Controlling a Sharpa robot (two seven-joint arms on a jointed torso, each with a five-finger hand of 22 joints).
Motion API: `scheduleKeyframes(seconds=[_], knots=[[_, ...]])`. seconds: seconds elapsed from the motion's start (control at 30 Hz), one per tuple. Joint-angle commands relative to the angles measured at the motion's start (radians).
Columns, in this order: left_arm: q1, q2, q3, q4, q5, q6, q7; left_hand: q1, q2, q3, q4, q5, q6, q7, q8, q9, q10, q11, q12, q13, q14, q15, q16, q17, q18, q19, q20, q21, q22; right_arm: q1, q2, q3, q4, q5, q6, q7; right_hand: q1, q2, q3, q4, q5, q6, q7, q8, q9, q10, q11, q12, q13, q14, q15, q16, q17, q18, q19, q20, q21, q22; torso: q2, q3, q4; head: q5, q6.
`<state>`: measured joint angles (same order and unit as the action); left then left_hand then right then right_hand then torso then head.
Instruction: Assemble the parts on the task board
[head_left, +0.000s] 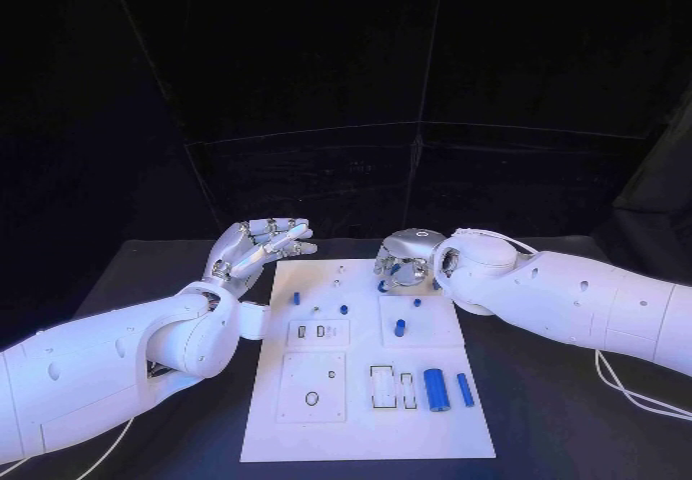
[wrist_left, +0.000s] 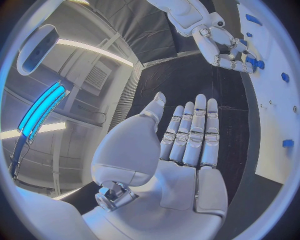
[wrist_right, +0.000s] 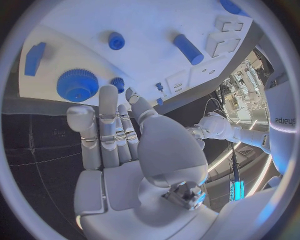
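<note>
At table centre, white task board (head_left: 366, 400) lies flat w/ rectangular recesses; two blue cylinders (head_left: 434, 388) lie near its front-right corner. Left hand (head_left: 257, 245) hovers off board's far-left corner, fingers straight & apart, holding nothing. Right hand (head_left: 405, 262) sits over far edge, fingertips (wrist_right: 107, 92) beside ridged blue gear (wrist_right: 77, 85); grip unclear.
</note>
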<state>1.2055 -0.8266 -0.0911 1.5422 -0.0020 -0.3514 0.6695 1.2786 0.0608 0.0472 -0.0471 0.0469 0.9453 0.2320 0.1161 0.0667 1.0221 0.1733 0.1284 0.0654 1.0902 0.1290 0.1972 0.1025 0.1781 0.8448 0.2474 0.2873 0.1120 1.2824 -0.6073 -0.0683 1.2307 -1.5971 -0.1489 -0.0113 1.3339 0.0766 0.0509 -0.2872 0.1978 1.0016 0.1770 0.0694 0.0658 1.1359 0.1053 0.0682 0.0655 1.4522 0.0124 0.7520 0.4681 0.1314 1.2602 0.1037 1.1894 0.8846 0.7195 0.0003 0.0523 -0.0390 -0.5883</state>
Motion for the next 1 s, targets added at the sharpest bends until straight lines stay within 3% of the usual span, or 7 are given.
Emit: scheduleKeyframes(seconds=[0.03, 0.63, 1.0], knots=[[0.001, 0.001, 0.001, 0.003, -0.005, 0.017, 0.004, -0.003, 0.007, -0.001, -0.005, 0.003, 0.005, 0.004, -0.007, -0.002, 0.002, 0.006, -0.005, -0.002, 0.0, 0.003, -0.004, -0.001, 0.006, 0.004, 0.0, -0.006, -0.002, 0.003, 0.007, 0.001, -0.009, -0.027, 0.031, -0.011, -0.006, 0.001, 0.008, -0.001, -0.004, -0.008, -0.001, -0.005, -0.001, -0.006, 0.001, -0.002, -0.001, -0.007, 0.002, 0.006, 0.001, -0.01, 0.005, 0.001, 0.01, 0.009, 0.001, 0.0003, 0.0001, 0.002, 0.0], [0.002, 0.0, 0.001, 0.004, -0.005, 0.02, 0.003, -0.004, 0.007, -0.001, -0.006, 0.003, 0.005, 0.005, -0.009, -0.002, 0.002, 0.006, -0.008, -0.002, -0.001, 0.004, -0.006, -0.002, 0.006, 0.004, 0.0, -0.007, -0.003, 0.002, 0.04, 0.0, -0.049, -0.033, 0.091, -0.019, -0.004, 0.015, 0.068, -0.001, -0.018, 0.01, -0.002, -0.001, 0.001, 0.017, -0.003, 0.003, 0.0, -0.018, -0.001, 0.021, 0.008, -0.03, 0.047, 0.003, 0.111, 0.151, 0.003, 0.0026, 0.0032, 0.002, -0.012], [0.002, -0.002, 0.001, 0.0, -0.005, 0.02, 0.003, -0.004, 0.007, -0.001, -0.006, 0.003, 0.005, 0.005, -0.009, -0.002, 0.002, 0.006, -0.008, -0.002, -0.001, 0.004, -0.006, -0.002, 0.006, 0.004, 0.0, -0.007, -0.003, 0.001, 0.047, 0.0, -0.061, -0.04, 0.108, -0.021, -0.005, 0.015, 0.117, -0.001, -0.03, 0.026, -0.003, -0.002, 0.001, 0.033, -0.007, 0.003, 0.0, -0.022, -0.003, 0.027, 0.009, -0.034, 0.05, 0.002, 0.137, 0.181, 0.003, 0.0029, 0.0035, 0.004, -0.018]])
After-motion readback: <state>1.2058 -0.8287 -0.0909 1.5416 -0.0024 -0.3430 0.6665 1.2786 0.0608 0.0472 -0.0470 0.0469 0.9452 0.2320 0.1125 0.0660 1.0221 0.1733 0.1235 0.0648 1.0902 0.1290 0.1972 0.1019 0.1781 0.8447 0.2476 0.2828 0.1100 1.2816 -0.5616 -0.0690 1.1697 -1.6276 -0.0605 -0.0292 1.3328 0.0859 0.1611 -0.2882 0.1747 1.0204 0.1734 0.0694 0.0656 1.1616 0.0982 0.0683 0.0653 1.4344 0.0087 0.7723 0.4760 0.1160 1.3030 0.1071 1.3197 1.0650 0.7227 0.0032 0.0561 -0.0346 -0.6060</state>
